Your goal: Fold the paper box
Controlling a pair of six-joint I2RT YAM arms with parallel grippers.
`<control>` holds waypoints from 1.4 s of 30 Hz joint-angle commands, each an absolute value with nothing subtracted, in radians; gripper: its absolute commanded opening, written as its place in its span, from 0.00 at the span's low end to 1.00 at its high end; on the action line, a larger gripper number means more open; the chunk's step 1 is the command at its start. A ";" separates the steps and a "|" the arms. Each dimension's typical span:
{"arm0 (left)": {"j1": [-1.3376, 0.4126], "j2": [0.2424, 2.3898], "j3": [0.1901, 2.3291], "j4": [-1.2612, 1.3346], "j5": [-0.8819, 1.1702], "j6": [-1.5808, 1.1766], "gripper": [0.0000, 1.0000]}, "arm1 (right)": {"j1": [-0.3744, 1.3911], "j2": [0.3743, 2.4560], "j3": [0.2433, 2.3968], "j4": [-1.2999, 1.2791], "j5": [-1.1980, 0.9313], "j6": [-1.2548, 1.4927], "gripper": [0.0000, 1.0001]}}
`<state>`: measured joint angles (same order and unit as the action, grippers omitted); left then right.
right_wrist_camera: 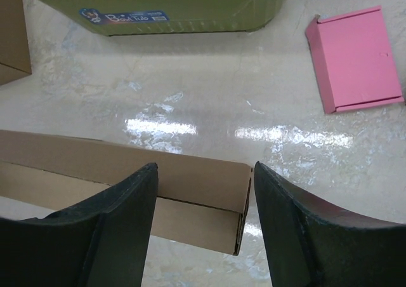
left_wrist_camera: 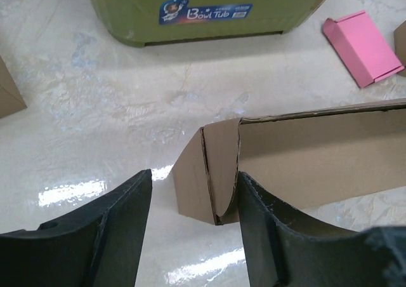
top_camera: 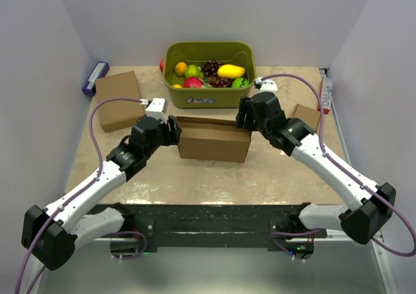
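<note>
The paper box stands in the table's middle as a brown cardboard trough with its walls raised, just in front of the green tub. My left gripper is at its left end. In the left wrist view the gripper is open, and the box's folded corner flap stands between the fingers. My right gripper is at the box's right end. In the right wrist view the gripper is open and straddles the box's end without pinching it.
A green tub of toy fruit stands right behind the box. A closed cardboard box lies at back left beside a purple object. A small cardboard cube sits at right. A pink folded piece lies beyond the box's right end.
</note>
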<state>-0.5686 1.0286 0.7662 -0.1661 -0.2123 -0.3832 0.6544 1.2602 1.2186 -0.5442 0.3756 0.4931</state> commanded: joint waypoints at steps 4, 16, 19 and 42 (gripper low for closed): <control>-0.563 0.959 0.722 -0.084 -0.186 -0.436 0.59 | 0.660 1.230 1.147 -0.545 0.397 0.532 0.62; -0.561 0.933 0.896 -0.117 -0.106 -0.453 0.67 | 0.664 1.198 1.083 -0.543 0.428 0.549 0.59; -0.557 0.974 0.949 -0.118 -0.120 -0.437 0.68 | 0.664 1.198 1.081 -0.538 0.422 0.549 0.58; -0.483 1.072 0.749 0.038 -0.051 -0.526 0.46 | 0.666 1.206 1.069 -0.531 0.423 0.540 0.57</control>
